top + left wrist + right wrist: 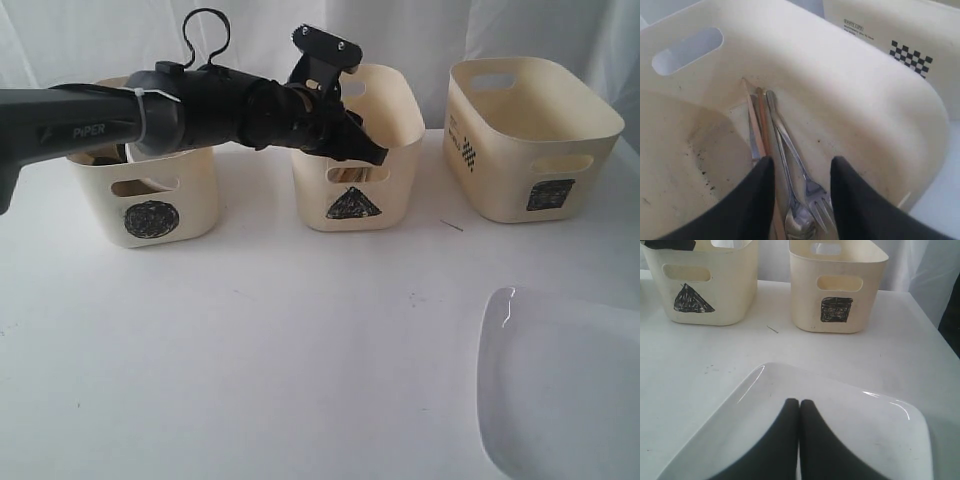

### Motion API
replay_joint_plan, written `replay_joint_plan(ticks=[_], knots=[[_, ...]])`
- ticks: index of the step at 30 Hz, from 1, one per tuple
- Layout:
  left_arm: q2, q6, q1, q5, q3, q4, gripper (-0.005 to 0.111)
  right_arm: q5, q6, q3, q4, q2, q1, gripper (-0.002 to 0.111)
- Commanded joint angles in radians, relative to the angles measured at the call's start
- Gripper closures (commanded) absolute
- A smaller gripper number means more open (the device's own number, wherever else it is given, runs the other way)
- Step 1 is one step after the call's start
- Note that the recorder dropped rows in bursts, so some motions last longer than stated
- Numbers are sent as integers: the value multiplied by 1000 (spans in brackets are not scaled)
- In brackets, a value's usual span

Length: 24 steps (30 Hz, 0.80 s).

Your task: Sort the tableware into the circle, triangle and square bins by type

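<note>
Hanging over the cream plastic tub marked with a black triangle (395, 190), the left arm (200, 110) points its jaws down inside. They stand parted and grip nothing, and the steel fork and spoon (785, 145), with what looks like a wooden chopstick, lie loose along the tub's wall beneath. The cutlery looks sorted.

The right jaws are pressed shut and empty over the large white square plate (840, 430), which lies on the white counter (300, 330), well apart from the tubs. It likely belongs in the wider square-marked tub (500, 160) — bare counter lies between. The circle-marked tub (190, 190) sits partly behind the left arm, so a straight lift looks safest.
</note>
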Motion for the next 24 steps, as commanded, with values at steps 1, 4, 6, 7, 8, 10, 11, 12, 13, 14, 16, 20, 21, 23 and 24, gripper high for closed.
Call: replay_joint_plan(ticks=[1,4,6,7,8,10,11,12,13,14,16,20,21,23,24], knots=[[-52,-34,-1,59,-6,-11,64,-2,-3,7,1,-6,-3,108],[-78,-34,-1,102,-6,-14,64,-2,-3,7,1,-6,-3,108],[-97,-34,-3,133,-2,-32,64,-2,-3,7,1,-6,-3,108],[-107,-34,-3,143,4,-42,64,-2,-3,7,1,-6,-3,108],[-119,-34,-3,141,17,-42,64,-2,-3,7,1,-6,-3,108],[-142,-34,-5,135,46,-42,64,-2,-3,7,1,-6,-3,108],[-155,-34,-5,134,63,-42,64,-2,-3,7,1,-6,-3,108],[-167,-34,-5,140,77,-42,64,-2,-3,7,1,-6,-3,108],[-180,-34,-5,143,97,-42,64,-2,-3,7,1,-6,-3,108],[-195,-34,-7,144,121,-42,64,-2,-3,7,1,-6,-3,108],[-224,-34,-14,144,177,-42,64,-2,-3,7,1,-6,-3,108],[-294,-32,-39,121,294,-42,64,-2,-3,7,1,-6,-3,108],[-314,-32,-45,110,327,-42,64,-2,-3,7,1,-6,-3,108],[-355,-32,-60,91,382,-42,64,-2,-3,7,1,-6,-3,108],[-377,-32,-66,81,414,-42,64,-2,-3,7,1,-6,-3,108]])
